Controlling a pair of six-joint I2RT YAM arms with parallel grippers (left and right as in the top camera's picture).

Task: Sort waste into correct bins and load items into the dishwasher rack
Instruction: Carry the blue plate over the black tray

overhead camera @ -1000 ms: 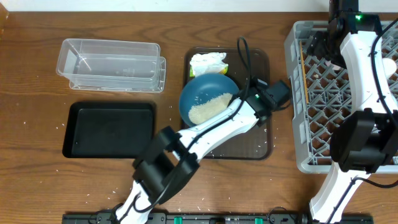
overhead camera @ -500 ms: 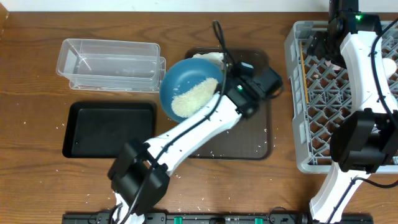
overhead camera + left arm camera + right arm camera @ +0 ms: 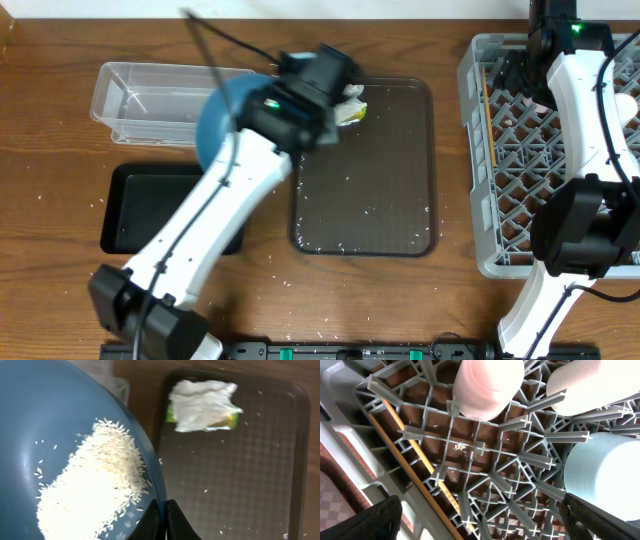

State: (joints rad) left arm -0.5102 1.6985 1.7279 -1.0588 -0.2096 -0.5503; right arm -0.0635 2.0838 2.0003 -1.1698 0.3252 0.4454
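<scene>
Chopsticks (image 3: 412, 450) lie diagonally (inside rack (image 3: 425, 435)).

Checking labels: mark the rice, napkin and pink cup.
rice (image 3: 95, 480), left wrist view, middle of the heap.
napkin (image 3: 202, 402), left wrist view, centre of the paper.
pink cup (image 3: 487, 387), right wrist view, its side wall.

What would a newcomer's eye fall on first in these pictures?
First comes the dark blue bowl with a heap of white rice, gripped at its rim by the left pincer, at the right end of the clear tub. Next is the crumpled napkin, in a far corner of the brown tray. On the right, the grey rack holds a pink cup, a white cup and a light blue bowl.
</scene>
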